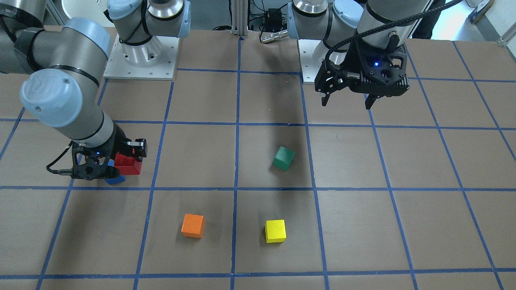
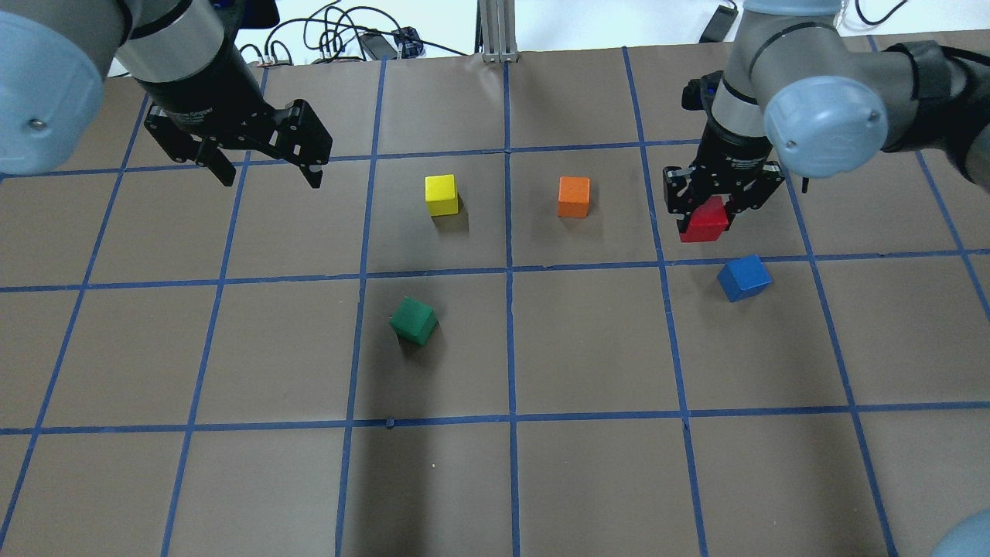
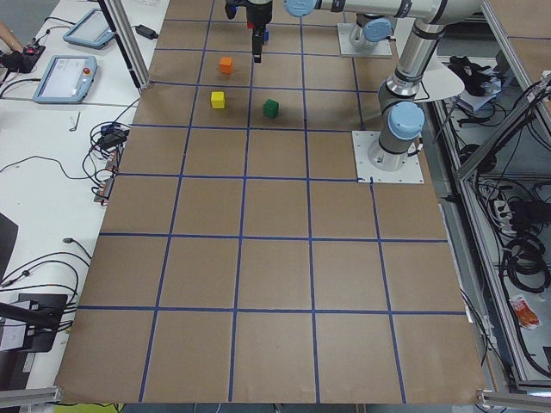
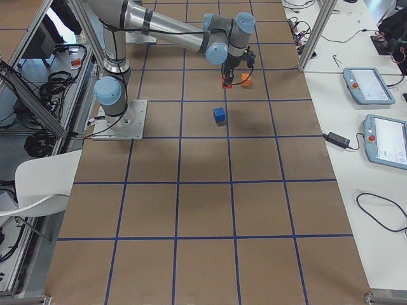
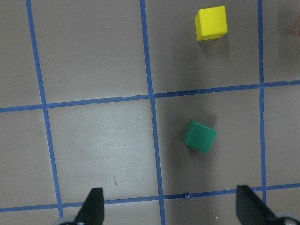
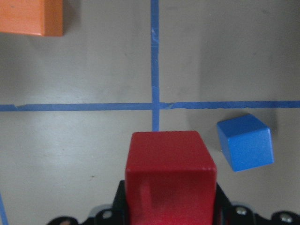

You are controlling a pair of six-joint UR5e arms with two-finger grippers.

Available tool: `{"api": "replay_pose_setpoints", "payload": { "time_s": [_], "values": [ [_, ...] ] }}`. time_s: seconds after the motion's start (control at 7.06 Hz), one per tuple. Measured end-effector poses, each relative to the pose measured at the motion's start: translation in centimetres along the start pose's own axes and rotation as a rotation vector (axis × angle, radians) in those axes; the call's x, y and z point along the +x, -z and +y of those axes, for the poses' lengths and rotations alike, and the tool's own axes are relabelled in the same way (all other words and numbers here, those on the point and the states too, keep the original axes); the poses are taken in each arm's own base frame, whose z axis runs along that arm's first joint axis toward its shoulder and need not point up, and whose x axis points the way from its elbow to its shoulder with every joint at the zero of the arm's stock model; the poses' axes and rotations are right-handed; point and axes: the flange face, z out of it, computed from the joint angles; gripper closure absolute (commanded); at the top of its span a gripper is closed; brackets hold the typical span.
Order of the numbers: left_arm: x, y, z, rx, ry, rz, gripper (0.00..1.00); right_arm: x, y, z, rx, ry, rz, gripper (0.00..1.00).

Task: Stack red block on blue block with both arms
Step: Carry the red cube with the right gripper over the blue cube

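My right gripper (image 2: 708, 218) is shut on the red block (image 2: 705, 220) and holds it off the table. The blue block (image 2: 743, 277) lies on the table close by, apart from the red one, toward the robot and a little to the right. In the right wrist view the red block (image 6: 171, 173) sits between the jaws, with the blue block (image 6: 245, 142) to its right, turned at an angle. In the front-facing view the red block (image 1: 128, 164) overlaps the partly hidden blue block (image 1: 115, 178). My left gripper (image 2: 271, 180) is open and empty, high over the far left.
An orange block (image 2: 573, 196) sits left of the red block, a yellow block (image 2: 441, 194) further left. A green block (image 2: 413, 320) lies turned near the table's middle and shows in the left wrist view (image 5: 200, 136). Blue tape lines grid the brown table.
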Motion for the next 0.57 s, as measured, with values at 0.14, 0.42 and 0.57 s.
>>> {"api": "replay_pose_setpoints", "payload": {
  "time_s": [0.14,0.42,0.57],
  "values": [
    [0.0,0.0,0.0,0.000,0.000,0.000,0.00,2.7,-1.0,0.8,0.004,0.052,-0.004,1.00],
    [0.0,-0.1,0.0,-0.001,-0.001,0.000,0.00,7.5,-2.8,1.8,-0.002,0.157,-0.022,1.00],
    [0.0,0.0,0.0,-0.001,-0.001,0.000,0.00,8.7,-3.4,2.1,-0.002,0.180,-0.028,1.00]
  ]
}}
